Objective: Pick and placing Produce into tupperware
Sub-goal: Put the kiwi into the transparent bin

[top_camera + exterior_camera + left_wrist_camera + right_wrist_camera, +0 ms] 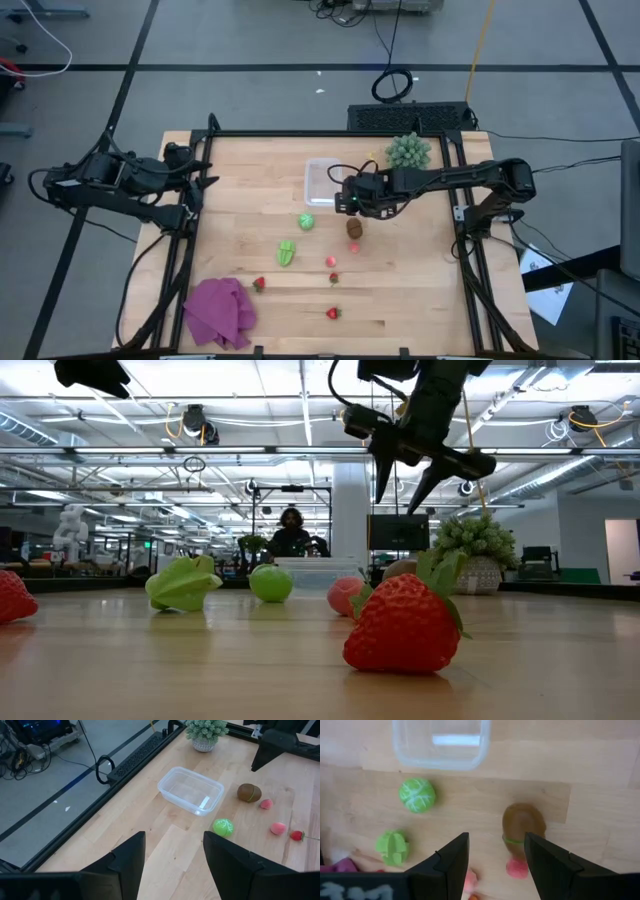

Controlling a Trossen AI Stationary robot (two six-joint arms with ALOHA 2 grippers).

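The brown kiwi-like piece is partly covered by the right gripper's dark fingers in the right wrist view, and the tupperware is cut off at that picture's edge. The right gripper is held above the table, just above the kiwi, with its fingers spread apart and nothing between them. The left gripper is parked at the table's left edge, fingers also apart. The clear tupperware is seen empty; a round green piece, a ridged green piece and strawberries are scattered on the table nearby.
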